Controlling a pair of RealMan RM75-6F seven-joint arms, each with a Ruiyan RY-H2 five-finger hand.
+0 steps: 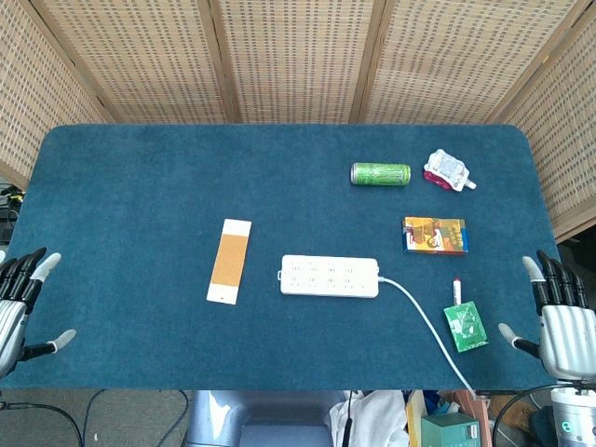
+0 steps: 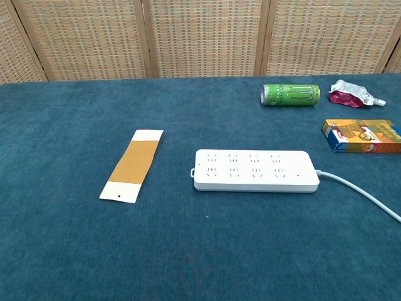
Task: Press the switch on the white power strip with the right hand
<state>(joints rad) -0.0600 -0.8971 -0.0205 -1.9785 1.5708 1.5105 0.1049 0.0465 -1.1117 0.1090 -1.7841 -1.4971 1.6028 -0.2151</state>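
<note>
The white power strip lies flat near the table's middle, long side left to right. Its cord leaves the right end and runs off the front edge. I cannot make out the switch on it. My right hand hovers at the table's front right edge, fingers spread, holding nothing, well right of the strip. At the front left edge my left hand is likewise spread and empty. Neither hand shows in the chest view.
A tan and white card lies left of the strip. A green can, a crumpled pouch and an orange box sit at the back right. A green packet lies near the cord.
</note>
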